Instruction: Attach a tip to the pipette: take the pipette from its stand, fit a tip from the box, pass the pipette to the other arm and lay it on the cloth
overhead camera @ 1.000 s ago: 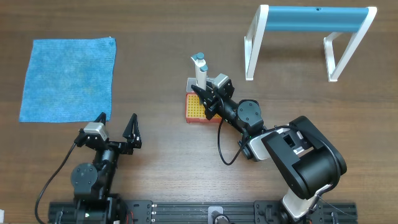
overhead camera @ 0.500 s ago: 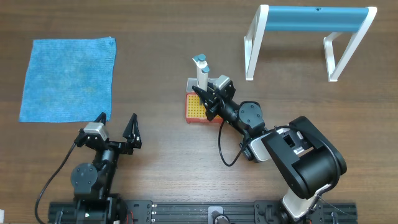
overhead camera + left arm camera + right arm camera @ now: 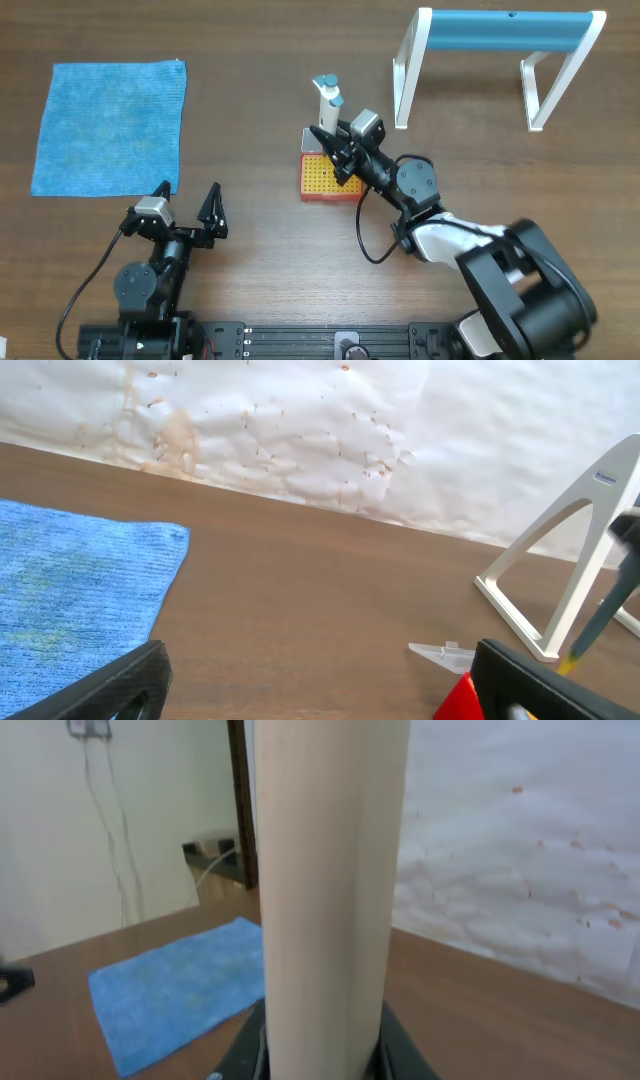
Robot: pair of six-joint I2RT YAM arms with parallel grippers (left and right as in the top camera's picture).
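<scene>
**Pipette raised over the tip box, handover to come**

Since a second ago, in the top view, my right arm has lifted higher above the brown wooden counter (image 3: 270, 290). The cream-white plastic pipette (image 3: 327, 102) with its blue-grey cap has risen with it. My right end effector (image 3: 331, 138) is clenched round the pipette's body, above the orange rectangular tip box (image 3: 318, 182). The white-legged stand (image 3: 500, 26) with the blue bar is well apart to the right. My left end effector (image 3: 188, 196) rests released, fingers spread wide, just below the blue square cloth (image 3: 110, 125).

From my left wrist, the pipette's slim lower shaft slants down toward the box's red corner and has a yellowish end. Whether that is a seated tip I cannot tell.

From my right wrist, the pipette's pale body stands upright between my fingers, with the cloth lying beyond it.

I judge the handover turns on this: the pipette stands to the right of my left end effector and beyond it, its long axis near vertical. My left fingers would have to meet it side-on. My left arm is much the nearer to the cloth.
</scene>
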